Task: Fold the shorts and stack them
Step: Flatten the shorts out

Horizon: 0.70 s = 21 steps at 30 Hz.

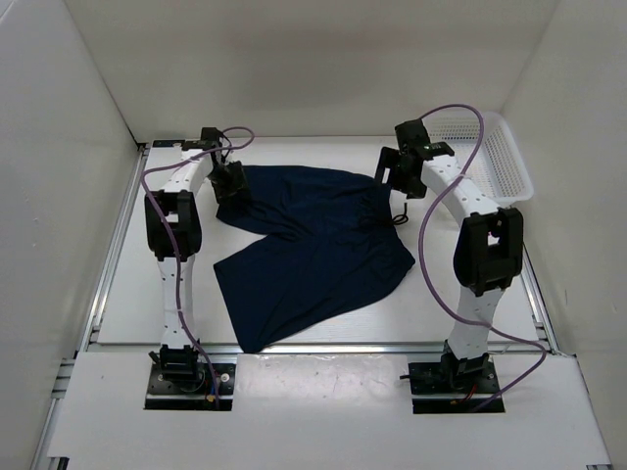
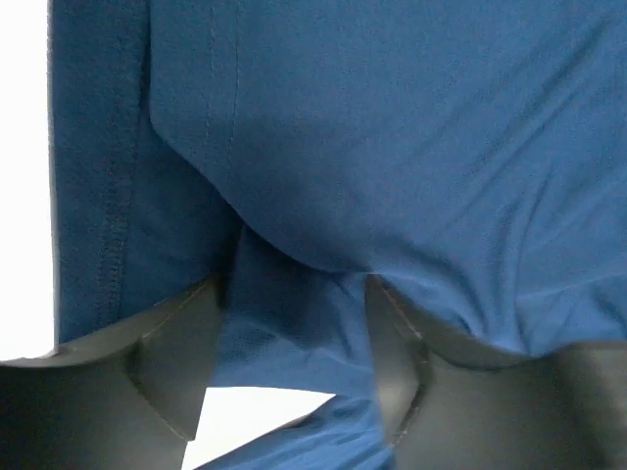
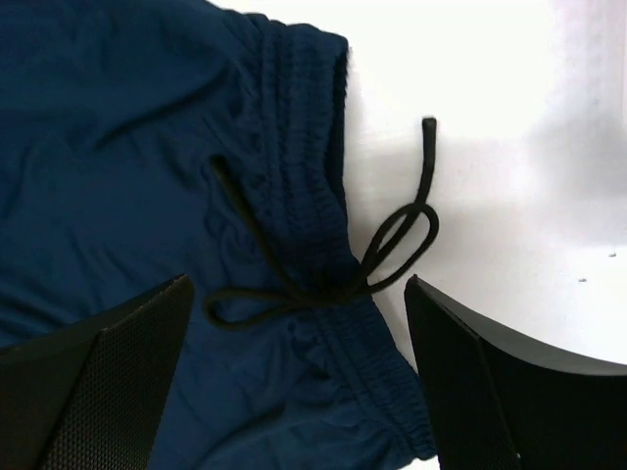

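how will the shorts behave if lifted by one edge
Probably floppy: the shorts lie flat with soft creases, so lifted by one edge they'd likely drape and sag. Likely light, as the fabric looks thin. The loose drawstring may dangle or snag.

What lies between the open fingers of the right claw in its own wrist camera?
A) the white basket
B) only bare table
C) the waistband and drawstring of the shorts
C: the right claw stands open over the gathered waist of the shorts, with the dark drawstring looped there.
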Tool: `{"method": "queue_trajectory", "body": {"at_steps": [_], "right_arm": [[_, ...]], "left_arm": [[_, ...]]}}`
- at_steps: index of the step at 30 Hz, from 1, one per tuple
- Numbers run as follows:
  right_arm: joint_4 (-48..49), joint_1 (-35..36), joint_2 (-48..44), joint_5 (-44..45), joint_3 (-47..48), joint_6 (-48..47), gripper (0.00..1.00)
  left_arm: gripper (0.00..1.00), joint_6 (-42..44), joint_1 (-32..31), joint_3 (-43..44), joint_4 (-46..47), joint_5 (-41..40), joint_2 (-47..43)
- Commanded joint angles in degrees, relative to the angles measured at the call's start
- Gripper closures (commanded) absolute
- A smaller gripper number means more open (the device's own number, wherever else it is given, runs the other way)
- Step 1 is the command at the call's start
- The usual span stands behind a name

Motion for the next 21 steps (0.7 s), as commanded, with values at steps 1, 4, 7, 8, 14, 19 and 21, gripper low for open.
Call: {"method": "queue_trajectory", "body": {"at_steps": [1,4,7,8,14,19,21], "right_arm": [[0.65,0.09,-4.01,0.29,-1.31,-0.62,0.08],[0.65,0.09,-5.24,0.3,-1.93,-1.15,0.08],[0.65,0.09,-5.77,0.3,-2.46,-1.15,0.08],[0.13,0.09,-6.29,0.82,-2.46,-1.15,0.08],[0.13,0.09,-6.82,1.44,-4.12,-1.77,0.08],[0.13,0.09,-7.87,1.44,-5.97,-2.29,0.08],[0.13,0.09,-7.88,1.44,-6.59,-2.29,0.08]], "left_arm": [[0.39,0.26,-0.16,-0.86,-0.24,-2.53,-2.53],[0.62,-0.79,-0.16,-1.39,-0.24,-3.42,-2.0],[0.9,-1.32,-0.16,-2.0,-0.76,-6.58,-3.66],[0.9,-1.32,-0.16,-2.01,-0.77,-8.33,-4.54],[0.9,-2.46,-0.16,-4.72,-4.63,-15.02,-13.68],[0.9,-2.99,1.78,-10.34,-5.43,-15.03,-18.52],[0.9,-3.51,2.3,-13.67,-5.43,-15.72,-20.1]]}}
